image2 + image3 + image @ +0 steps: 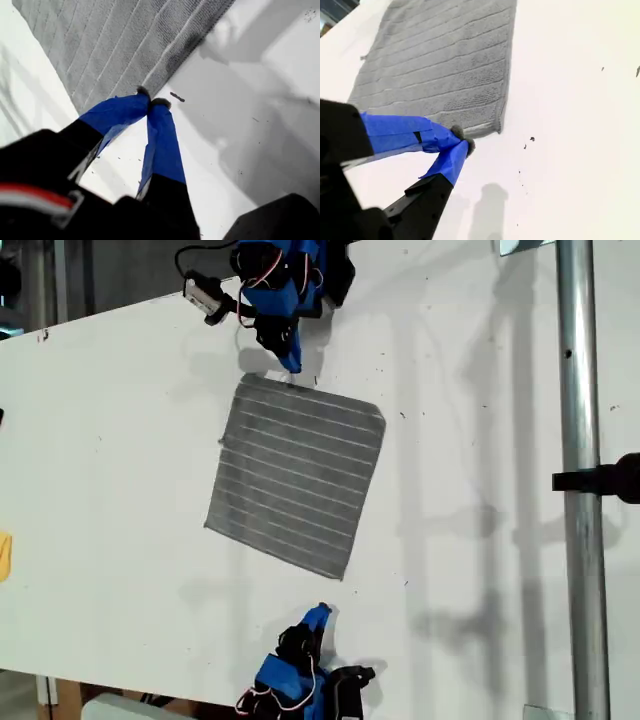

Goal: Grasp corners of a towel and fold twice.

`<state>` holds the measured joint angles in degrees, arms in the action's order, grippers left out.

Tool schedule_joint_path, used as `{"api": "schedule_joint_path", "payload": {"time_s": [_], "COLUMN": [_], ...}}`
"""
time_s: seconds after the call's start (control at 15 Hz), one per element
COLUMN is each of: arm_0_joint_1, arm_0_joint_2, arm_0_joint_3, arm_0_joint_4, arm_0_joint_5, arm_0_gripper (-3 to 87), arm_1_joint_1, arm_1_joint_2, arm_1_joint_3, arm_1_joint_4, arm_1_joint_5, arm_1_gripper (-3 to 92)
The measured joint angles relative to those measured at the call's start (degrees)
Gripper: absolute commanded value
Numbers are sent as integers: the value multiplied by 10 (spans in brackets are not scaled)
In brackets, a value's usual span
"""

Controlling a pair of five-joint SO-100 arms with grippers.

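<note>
Both the first gripper (152,104) and second gripper (462,140) are clenched empty just short of the towel (295,475); unopened, its corners would be pushed and bunched.

I see a white table (480,490) filling nearly the whole exterior view, its surface dotted with small dark specks (532,139). A metal pole (578,440) stands upright across the table, and a black clamp (605,480) grips it partway down. Soft grey shadows fall on the tabletop just beside the pole. On the table, at the view's left edge, a small yellow object (5,556) shows.
</note>
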<state>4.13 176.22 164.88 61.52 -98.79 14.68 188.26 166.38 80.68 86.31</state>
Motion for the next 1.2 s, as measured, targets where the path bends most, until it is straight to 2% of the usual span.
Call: {"api": "schedule_joint_path", "payload": {"time_s": [0.27,0.33,0.4,0.67,1.0,1.2], "arm_0_joint_1": [0,0,0,0,-1,0], "arm_0_joint_2": [-2,-4,-4,-21,-220,-354], "arm_0_joint_3": [0,0,0,0,-94,-181], "arm_0_joint_4": [18,23,25,18,-75,-133], "arm_0_joint_5": [-13,-16,-20,-35,-19,11], "arm_0_gripper": [-29,-29,-29,-29,-29,-29], "arm_1_joint_1": [2,19,22,12,24,52], "arm_1_joint_2": [0,0,0,3,-10,-110], "arm_1_joint_3": [0,0,0,0,-81,-170], "arm_1_joint_4": [0,0,0,0,-17,-21], "arm_1_joint_5": [0,0,0,-6,-126,-199], "arm_1_gripper": [8,36,-3,-3,-3,-3]}}
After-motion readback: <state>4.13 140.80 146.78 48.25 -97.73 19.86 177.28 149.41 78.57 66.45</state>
